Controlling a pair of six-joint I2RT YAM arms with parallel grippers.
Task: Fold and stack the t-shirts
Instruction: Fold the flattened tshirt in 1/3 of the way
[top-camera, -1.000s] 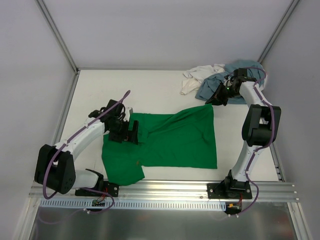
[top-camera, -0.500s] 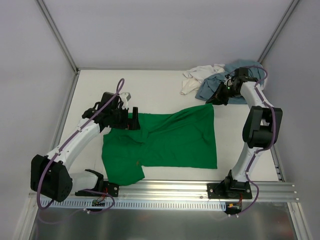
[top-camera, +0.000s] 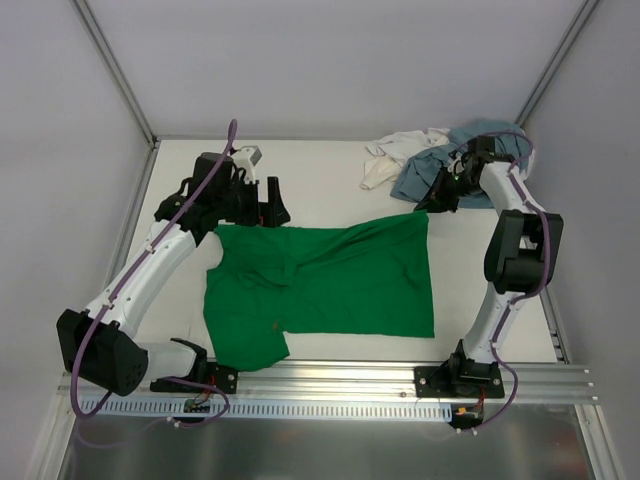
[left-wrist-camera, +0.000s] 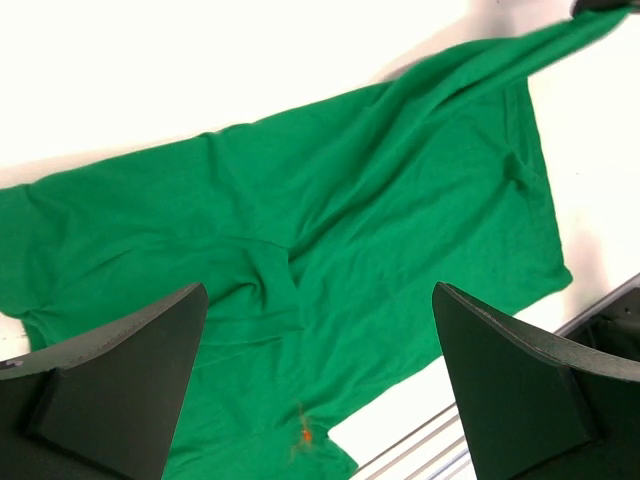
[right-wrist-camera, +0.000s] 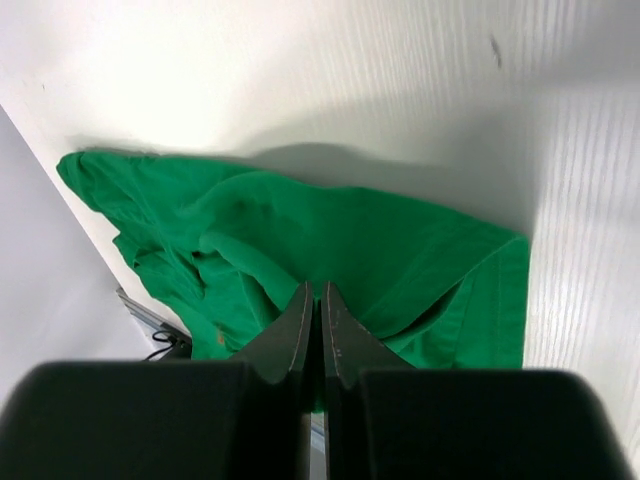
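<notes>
The green t-shirt (top-camera: 330, 280) lies spread across the middle of the table, with creases near its left side. It also fills the left wrist view (left-wrist-camera: 350, 220). My left gripper (top-camera: 272, 205) hangs open just past the shirt's far left edge, with nothing between its fingers (left-wrist-camera: 120, 370). My right gripper (top-camera: 433, 197) is shut on the green t-shirt's far right corner (right-wrist-camera: 350, 240), and the cloth runs taut up to its tips. The grey-blue t-shirt (top-camera: 415, 178) and the white t-shirt (top-camera: 395, 153) lie crumpled together at the far right.
A metal rail (top-camera: 330, 378) runs along the table's near edge with both arm bases on it. White walls with metal posts (top-camera: 115, 80) close in the table on three sides. The right arm's elbow (top-camera: 520, 250) stands over the table's right side.
My left arm has lifted off the green shirt and swung toward the far left, staying open. The shirt's far left part now is less hidden by the left arm. The right gripper has barely moved.
</notes>
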